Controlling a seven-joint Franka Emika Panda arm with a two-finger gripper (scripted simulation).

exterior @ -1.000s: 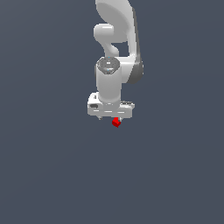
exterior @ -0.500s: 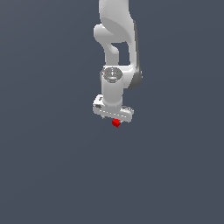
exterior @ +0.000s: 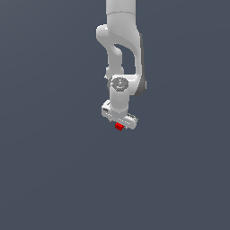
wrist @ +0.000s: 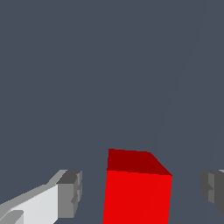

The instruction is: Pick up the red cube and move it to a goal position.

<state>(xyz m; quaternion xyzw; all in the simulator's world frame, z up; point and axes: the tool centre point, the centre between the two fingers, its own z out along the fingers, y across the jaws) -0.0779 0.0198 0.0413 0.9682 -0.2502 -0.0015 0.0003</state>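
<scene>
A smooth, glossy white arm (exterior: pixel 122 54) of rounded, jointed segments comes down from the top centre of the exterior view, cut off by the upper edge. It ends in a wide, flat white bar, tilted slightly, that carries the fingers (exterior: pixel 119 126). Everything stands against a plain, flat dark grey-blue counter (exterior: pixel 54 170) with no texture or edge to be seen.

The cube (exterior: pixel 119 126) is small, bright red and plain-faced, with sharp edges, much narrower than the white bar. In the exterior view it sits just below the bar, a little below the frame's centre; the fingers themselves are too small to make out there.

In the wrist view, a blocky fingertip (wrist: pixel 70 192), grey on a white base, shows at lower left. The cube (wrist: pixel 136 197) fills the lower centre, its top face vivid, a side face darker red, its lower part cut off by the frame. A second grey fingertip is cropped at the lower right edge. The fingers stand open, with a clear gap on each side of the cube and no contact.
</scene>
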